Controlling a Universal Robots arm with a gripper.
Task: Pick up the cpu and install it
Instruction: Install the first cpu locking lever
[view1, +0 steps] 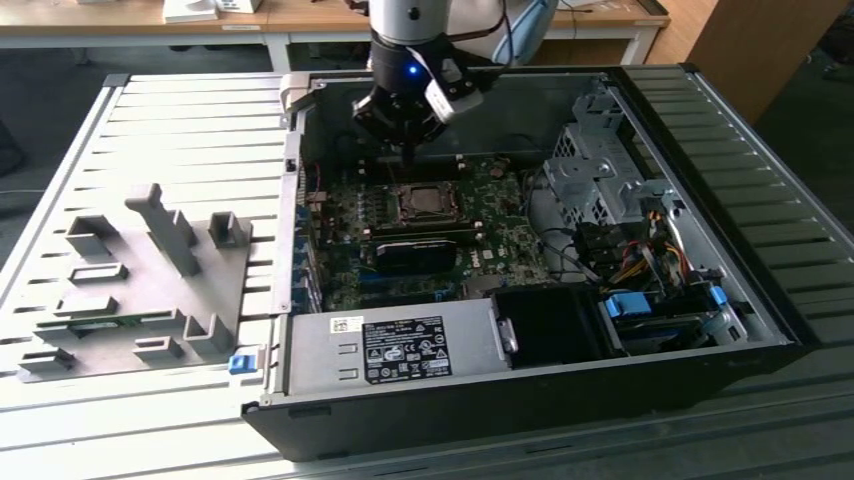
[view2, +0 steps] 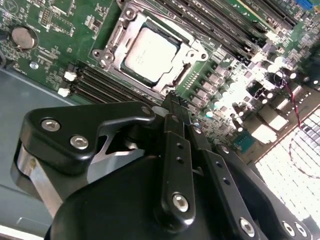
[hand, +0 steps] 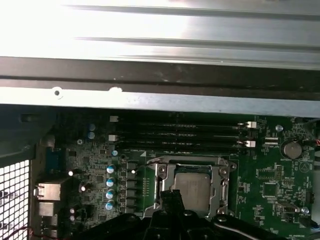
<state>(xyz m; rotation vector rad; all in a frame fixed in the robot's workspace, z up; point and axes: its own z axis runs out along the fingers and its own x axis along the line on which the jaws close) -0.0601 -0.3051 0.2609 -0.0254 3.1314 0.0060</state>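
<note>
The cpu (view1: 424, 200) lies flat in its socket on the green motherboard (view1: 494, 240) inside the open computer case; its silver-grey top shows in both wrist views (view2: 150, 50) (hand: 192, 189). A metal socket frame (view2: 112, 47) surrounds it. My gripper (view1: 404, 160) hangs just above the board at the socket's far edge, a little off the cpu. Its black fingers (view2: 175, 130) are drawn together to a narrow tip (hand: 170, 200) with nothing between them.
Black memory slots (hand: 180, 132) run beside the socket. The case wall (view1: 287, 200) stands at the exterior view's left, a drive cage (view1: 601, 170) and cables at its right, the power supply (view1: 387, 350) in front. Grey fixture blocks (view1: 134, 280) sit on the table outside the case.
</note>
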